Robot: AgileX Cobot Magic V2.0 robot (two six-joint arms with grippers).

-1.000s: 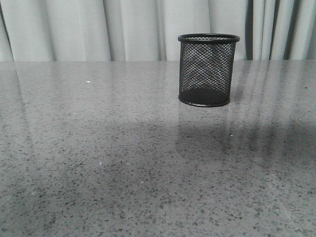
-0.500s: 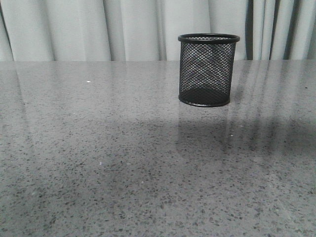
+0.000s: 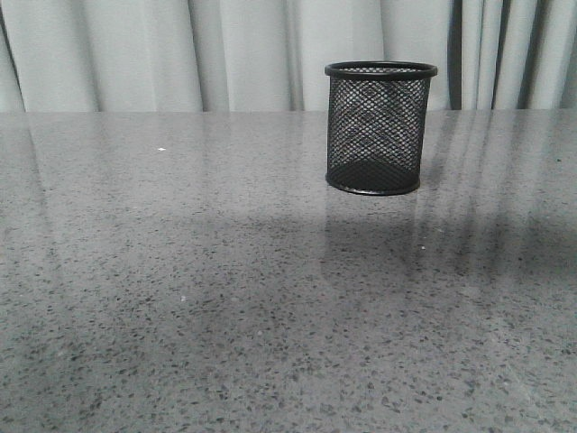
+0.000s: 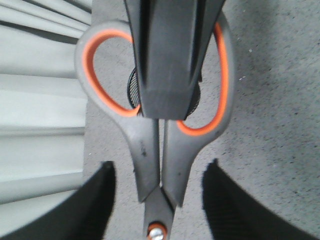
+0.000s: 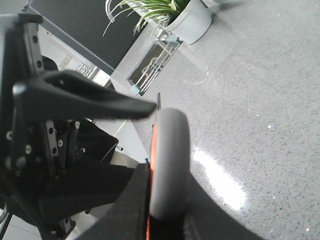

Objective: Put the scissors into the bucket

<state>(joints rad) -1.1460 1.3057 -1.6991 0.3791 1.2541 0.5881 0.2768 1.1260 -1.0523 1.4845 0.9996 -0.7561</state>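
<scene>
The bucket (image 3: 379, 126), a black wire-mesh cup, stands upright on the grey table at the back right; neither arm nor the scissors shows in the front view. In the left wrist view the scissors (image 4: 150, 150) hang in the air, grey handles with orange lining, orange pivot dot at the edge of the picture. My left gripper (image 4: 160, 165) is open, its fingers (image 4: 95, 200) either side of the scissors' neck, not touching. A black gripper (image 4: 167, 55) clamps the handle loops. A bit of the bucket's mesh (image 4: 133, 91) shows behind them. My right gripper (image 5: 167, 200) is shut on the scissors' handle (image 5: 170, 145), seen edge-on.
Speckled grey table (image 3: 225, 298) with pale curtains (image 3: 135, 54) behind it. In the right wrist view the left arm's black gripper (image 5: 80, 100) is close by, and a potted plant (image 5: 175, 15) stands on the far edge of the table.
</scene>
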